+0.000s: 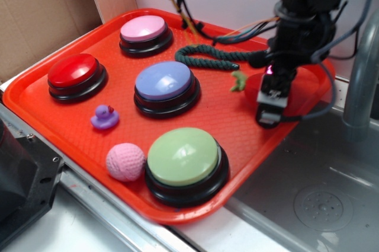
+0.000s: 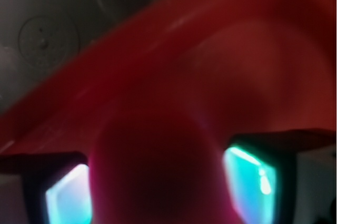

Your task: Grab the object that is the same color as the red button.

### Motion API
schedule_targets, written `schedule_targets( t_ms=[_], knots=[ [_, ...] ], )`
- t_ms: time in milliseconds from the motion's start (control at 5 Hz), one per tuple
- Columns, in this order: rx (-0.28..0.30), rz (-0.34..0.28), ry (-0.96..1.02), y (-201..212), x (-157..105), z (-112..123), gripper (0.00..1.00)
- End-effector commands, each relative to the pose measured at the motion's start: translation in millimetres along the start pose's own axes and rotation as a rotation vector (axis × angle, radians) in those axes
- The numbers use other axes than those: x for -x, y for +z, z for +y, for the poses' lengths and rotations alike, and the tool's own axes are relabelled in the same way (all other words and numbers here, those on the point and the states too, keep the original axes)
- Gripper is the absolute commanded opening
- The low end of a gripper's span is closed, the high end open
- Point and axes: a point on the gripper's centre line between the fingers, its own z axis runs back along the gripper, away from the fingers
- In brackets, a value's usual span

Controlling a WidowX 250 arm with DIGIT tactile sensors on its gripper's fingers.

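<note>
The gripper [image 1: 269, 107] has its jaws straddling the red plush fruit [image 2: 158, 176]; it looks soft and light, best squeezed across its body.

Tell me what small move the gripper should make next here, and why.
Probably close the fingers. In the wrist view a blurred red rounded shape, likely the red plush fruit toy, sits between the two fingers, with no clear gap on either side. In the exterior view the gripper is low on the red tray beside the toy's green stem.
</note>
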Motion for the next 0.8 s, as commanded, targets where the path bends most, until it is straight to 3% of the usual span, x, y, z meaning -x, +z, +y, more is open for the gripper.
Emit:
schedule_targets(
  t_ms=[0,200,400,600],
  knots=[
    [-0.028,-0.045,0.088,9,6,-8,0.0],
    [-0.043,-0.059,0.139,29,18,-11,0.0],
    [-0.11,-0.124,0.401,72,55,-15,0.0],
    [-0.161,-0.127,0.638,114,92,-25,0.0]
  ],
)
